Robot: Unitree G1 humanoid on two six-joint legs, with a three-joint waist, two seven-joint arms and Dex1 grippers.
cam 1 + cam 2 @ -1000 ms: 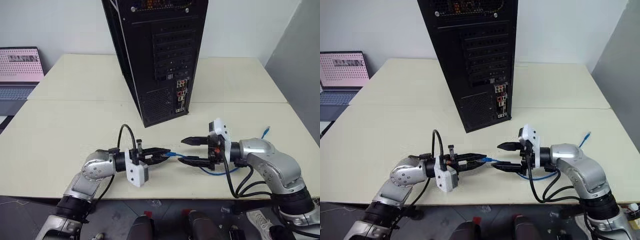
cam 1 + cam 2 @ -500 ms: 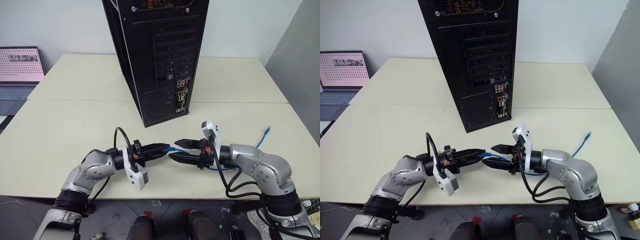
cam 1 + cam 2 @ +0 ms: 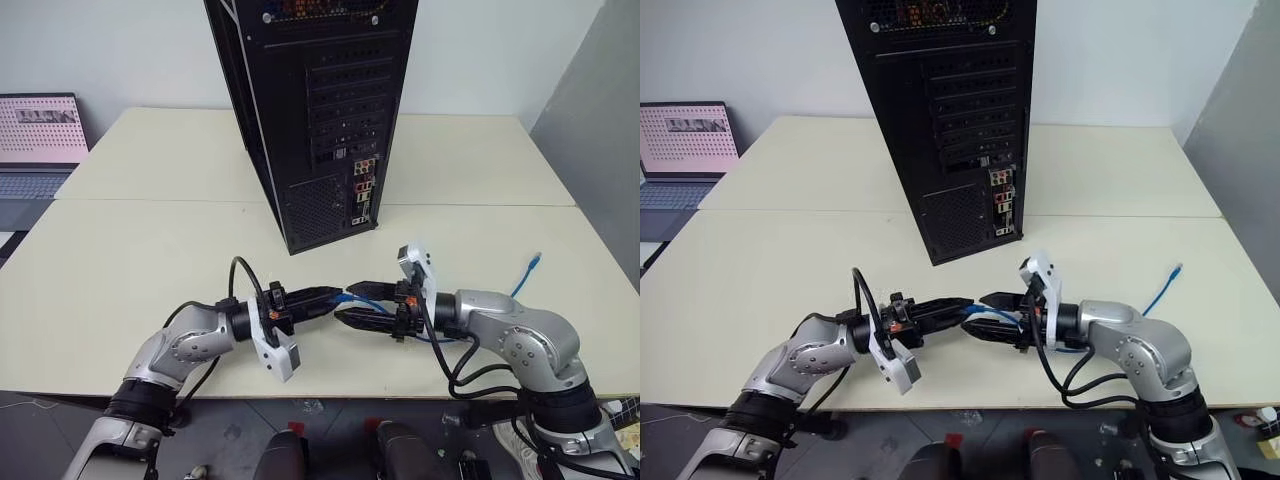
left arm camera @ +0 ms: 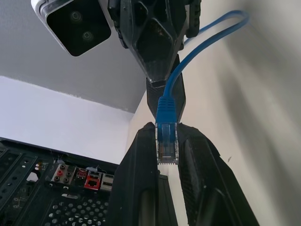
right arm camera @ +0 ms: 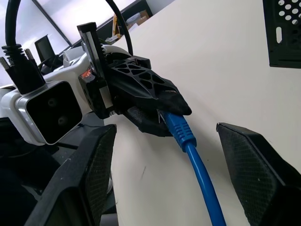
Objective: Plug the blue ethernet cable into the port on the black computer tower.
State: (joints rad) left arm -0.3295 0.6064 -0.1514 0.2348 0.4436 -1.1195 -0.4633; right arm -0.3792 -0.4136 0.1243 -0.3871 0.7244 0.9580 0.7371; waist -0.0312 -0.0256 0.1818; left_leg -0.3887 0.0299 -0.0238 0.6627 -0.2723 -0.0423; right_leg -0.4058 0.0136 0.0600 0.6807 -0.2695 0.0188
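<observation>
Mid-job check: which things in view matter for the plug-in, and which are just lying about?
In the job: blue ethernet cable, plug pinched in the left gripper; right gripper, open around the cord; black computer tower.
Lying about: laptop; table.

Tower (image 3: 320,110): black painted metal, matt; rear panel perforated, slot covers vented.
Cable (image 4: 197,52): bright blue cord, smooth plastic sheath with a slight sheen.
Plug (image 4: 166,139): clear-blue moulded plastic, glossy, metal contacts showing through.
Left gripper (image 3: 335,293): matt black plastic jaws with ribbed, latticed outer faces; white glossy camera housing at the wrist.
Right gripper (image 5: 164,183): black plastic jaws, inner pads finely cross-hatched.
Arms (image 3: 520,335): smooth silver-grey shells, satin finish; black rubbery wires.
Bench (image 3: 130,260): pale cream top, smooth and matt.
</observation>
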